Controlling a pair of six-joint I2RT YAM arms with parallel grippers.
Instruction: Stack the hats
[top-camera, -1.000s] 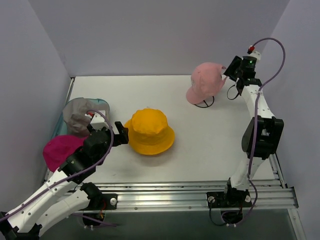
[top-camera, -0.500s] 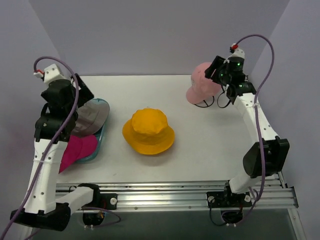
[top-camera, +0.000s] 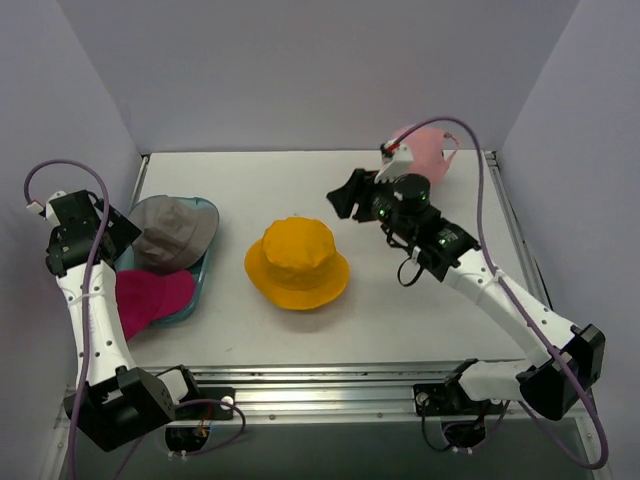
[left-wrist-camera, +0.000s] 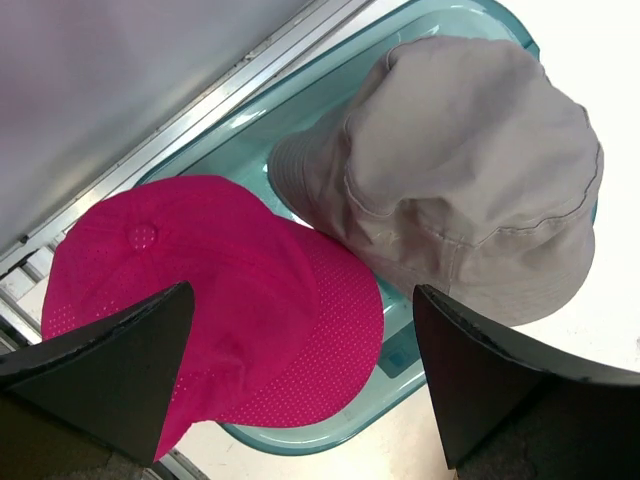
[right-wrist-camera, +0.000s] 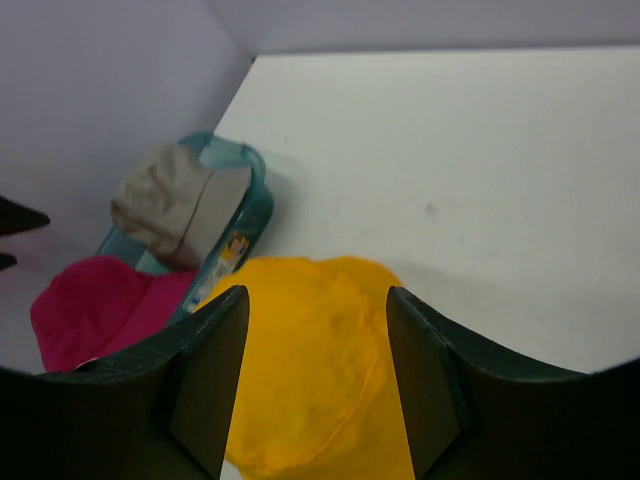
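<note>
The yellow bucket hat (top-camera: 297, 262) sits mid-table. A grey bucket hat (top-camera: 170, 232) and a magenta cap (top-camera: 150, 298) lie in the teal tray (top-camera: 205, 270) at the left. At the back right is the light pink cap (top-camera: 432, 150), partly hidden by the right arm. My left gripper (top-camera: 120, 235) hovers open above the tray. In the left wrist view it (left-wrist-camera: 302, 290) frames the magenta cap (left-wrist-camera: 220, 300) and the grey hat (left-wrist-camera: 470, 170) without touching either. My right gripper (top-camera: 345, 200) is open, above and right of the yellow hat (right-wrist-camera: 310, 380), holding nothing.
The tray (left-wrist-camera: 300, 440) lies against the left wall and the metal rail. Purple-grey walls close in the table on three sides. In the right wrist view the grey hat (right-wrist-camera: 165, 205) and the magenta cap (right-wrist-camera: 90, 310) lie beyond the yellow hat.
The left arm has swung from beside the yellow hat back to the left edge, above the tray. The right arm has left the pink cap and reached in toward the yellow hat.
</note>
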